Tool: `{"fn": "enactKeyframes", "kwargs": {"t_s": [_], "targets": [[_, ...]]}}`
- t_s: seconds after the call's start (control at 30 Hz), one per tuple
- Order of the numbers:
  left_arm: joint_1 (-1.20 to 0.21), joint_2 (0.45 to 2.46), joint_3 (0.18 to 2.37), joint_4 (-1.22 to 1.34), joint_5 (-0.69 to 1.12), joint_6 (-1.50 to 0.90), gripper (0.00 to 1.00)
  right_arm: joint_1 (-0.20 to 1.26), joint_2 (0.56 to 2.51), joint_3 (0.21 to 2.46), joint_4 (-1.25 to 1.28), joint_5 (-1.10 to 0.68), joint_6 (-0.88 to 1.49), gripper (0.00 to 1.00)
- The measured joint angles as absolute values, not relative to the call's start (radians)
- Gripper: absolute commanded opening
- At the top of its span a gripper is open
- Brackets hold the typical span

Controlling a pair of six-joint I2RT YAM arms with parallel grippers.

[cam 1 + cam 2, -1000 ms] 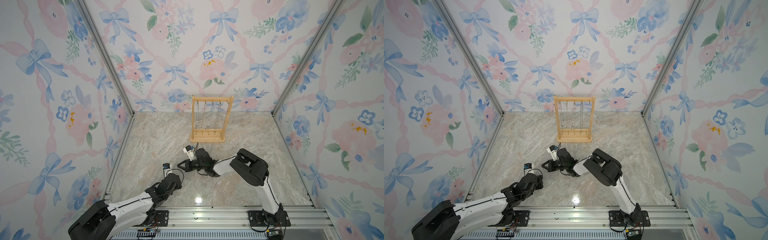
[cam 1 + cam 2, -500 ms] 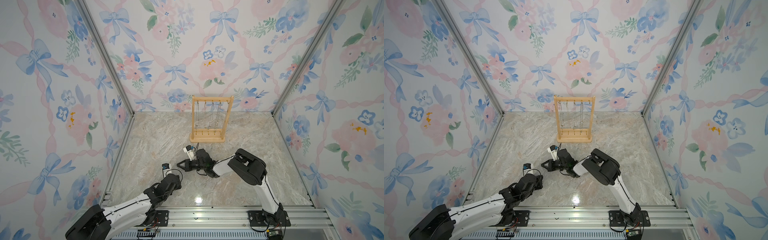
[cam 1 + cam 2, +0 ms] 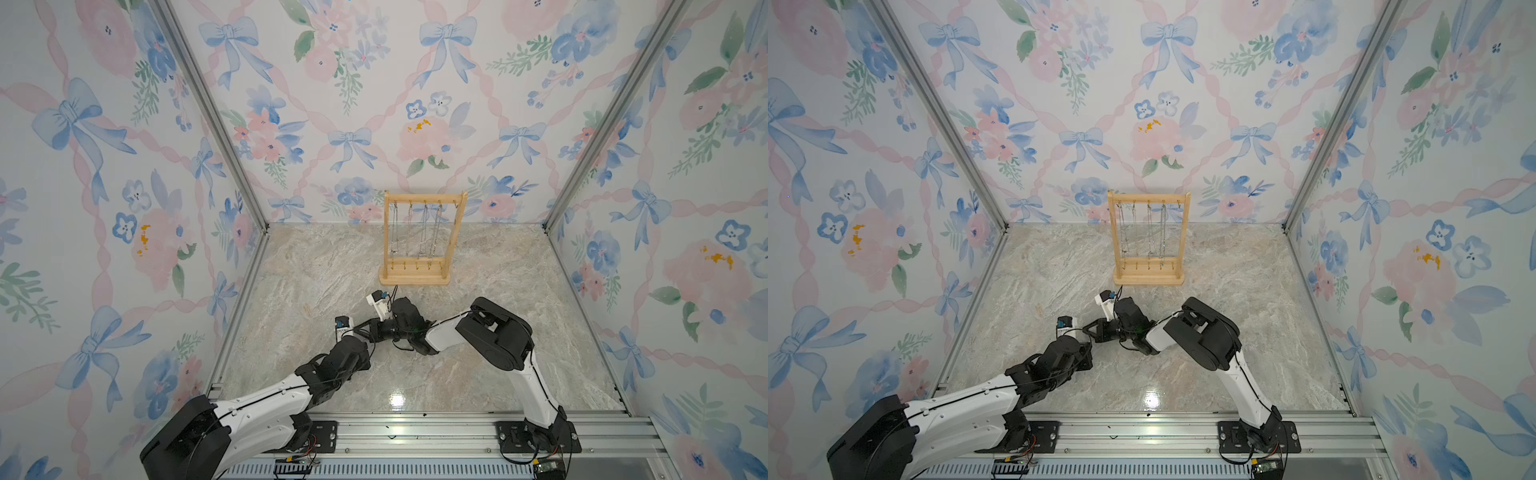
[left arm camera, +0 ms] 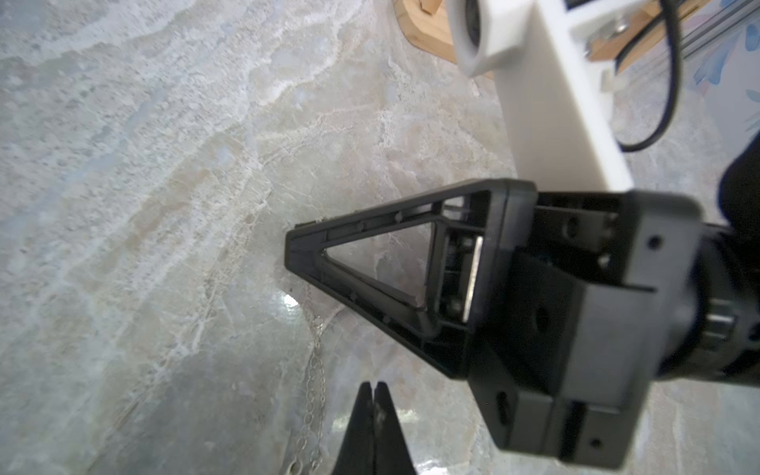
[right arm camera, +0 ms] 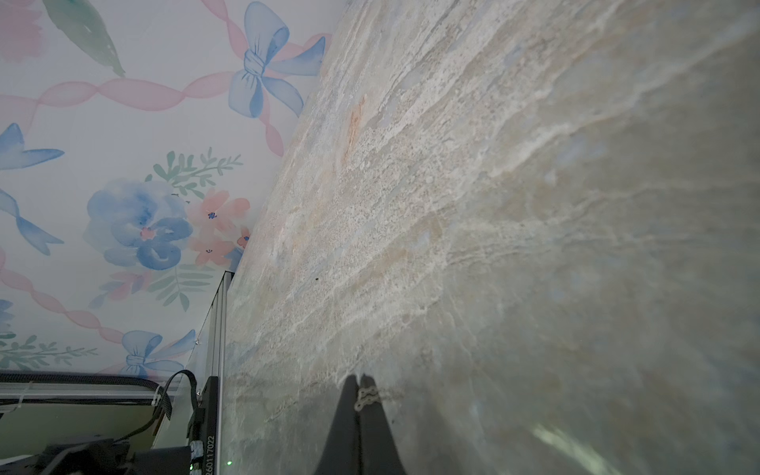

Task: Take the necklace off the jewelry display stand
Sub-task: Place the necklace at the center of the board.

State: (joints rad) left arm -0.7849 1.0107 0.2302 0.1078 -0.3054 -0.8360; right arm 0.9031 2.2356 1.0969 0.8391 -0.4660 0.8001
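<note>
From above: spotting the jewelry display stand [image 3: 415, 279] upright near the back wall on the marble table [image 3: 311, 266], exactly where it stood a second ago, with thin chains [image 3: 424, 228] hanging inside its frame from the top hooks. In both top views, catching the left arm [image 3: 967, 399] nudged a touch closer to the right gripper [image 3: 1089, 329] than a second ago. Both well in front of the stand, low over the table, nearly meeting.

Over to the left wrist view: finding the left gripper [image 4: 374, 390] with fingertips pressed together; impossible to tell whether anything is pinched there. Just beside them, picking out the necklace [image 4: 314, 370] — off the stand, trailing from the tip of the right gripper down past the marble.

On to the right wrist view: seeing the black fingers [image 5: 349, 411] clamped tight on a few links of the necklace [image 5: 366, 397] — right at their tips, close above the table.
</note>
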Motion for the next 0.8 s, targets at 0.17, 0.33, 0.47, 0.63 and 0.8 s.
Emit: {"fn": "enactKeyframes", "kwargs": {"t_s": [0.17,0.33,0.47,0.63,0.8], "targets": [[-0.785,1.042,0.229,0.107,-0.303,-0.831,0.00,0.903,2.236,1.099,0.833,-0.463,0.800,0.02],[-0.785,1.019,0.197,0.106,-0.307,-0.831,0.00,0.903,2.236,1.102,0.826,-0.463,0.796,0.02],[-0.785,1.022,0.192,0.105,-0.312,-0.831,0.00,0.903,2.236,1.105,0.822,-0.463,0.793,0.02],[-0.785,1.058,0.193,0.110,-0.320,-0.831,0.00,0.903,2.236,1.106,0.819,-0.463,0.786,0.03],[-0.785,1.074,0.194,0.130,-0.325,-0.830,0.00,0.903,2.236,1.111,0.808,-0.461,0.779,0.03]]}}
